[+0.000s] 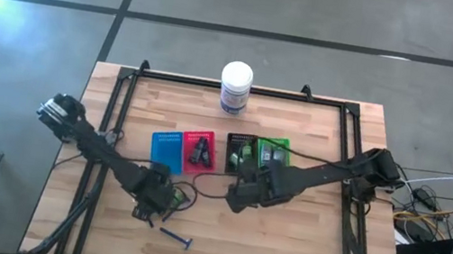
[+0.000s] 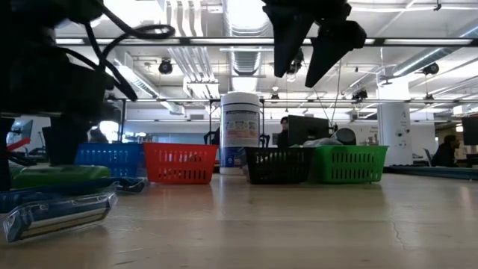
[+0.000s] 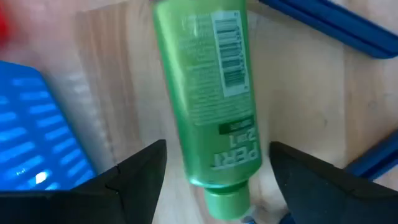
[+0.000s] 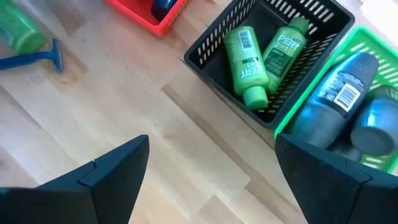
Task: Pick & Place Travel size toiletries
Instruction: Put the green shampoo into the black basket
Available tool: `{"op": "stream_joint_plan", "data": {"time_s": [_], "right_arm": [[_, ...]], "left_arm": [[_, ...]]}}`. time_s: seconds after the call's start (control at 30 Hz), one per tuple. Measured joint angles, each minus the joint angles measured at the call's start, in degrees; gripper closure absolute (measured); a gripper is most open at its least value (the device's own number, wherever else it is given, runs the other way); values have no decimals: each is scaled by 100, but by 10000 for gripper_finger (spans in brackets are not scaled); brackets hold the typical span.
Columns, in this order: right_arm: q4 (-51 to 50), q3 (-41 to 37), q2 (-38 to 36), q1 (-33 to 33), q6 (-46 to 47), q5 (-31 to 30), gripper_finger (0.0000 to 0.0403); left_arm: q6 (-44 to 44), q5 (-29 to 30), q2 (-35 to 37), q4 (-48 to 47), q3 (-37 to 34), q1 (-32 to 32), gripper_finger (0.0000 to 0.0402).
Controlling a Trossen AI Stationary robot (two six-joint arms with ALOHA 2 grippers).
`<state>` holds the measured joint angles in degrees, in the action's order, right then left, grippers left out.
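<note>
A green tube (image 3: 202, 87) lies flat on the wooden table, its cap (image 3: 227, 200) toward my wrist. My left gripper (image 3: 217, 149) points down over it, open, one finger on each side of the cap end with a gap on both sides. In the high view this gripper (image 1: 156, 200) is near the table's front left. A blue-handled razor (image 1: 177, 240) lies just nearer the front edge. My right gripper (image 1: 236, 197) hangs open and empty above the table, in front of the black tray (image 4: 214, 59), which holds two green tubes (image 4: 245, 59). The green tray (image 4: 292, 115) holds grey bottles (image 4: 339, 93).
Blue (image 1: 166, 149), red (image 1: 200, 150), black and green trays stand in a row at mid-table; the red one holds dark items. A white jar (image 1: 235, 87) stands at the far edge. Bare wood lies at the front right.
</note>
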<state>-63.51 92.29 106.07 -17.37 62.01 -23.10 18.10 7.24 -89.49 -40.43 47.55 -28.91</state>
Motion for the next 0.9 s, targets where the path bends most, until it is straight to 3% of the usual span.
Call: {"op": "stream_joint_plan", "data": {"time_s": [0.27, 0.6, 0.9], "right_arm": [[-236, 0, -38, -156, 240, 1, 62], [-222, -2, -271, -448, 59, 9, 109], [-150, -39, -288, -679, 57, 303, 149]], "left_arm": [[-150, -375, -127, 158, -6, 276, 122], [-114, -475, -68, 346, -13, 444, 240], [764, -234, 860, 245, 125, 455, 241]]}}
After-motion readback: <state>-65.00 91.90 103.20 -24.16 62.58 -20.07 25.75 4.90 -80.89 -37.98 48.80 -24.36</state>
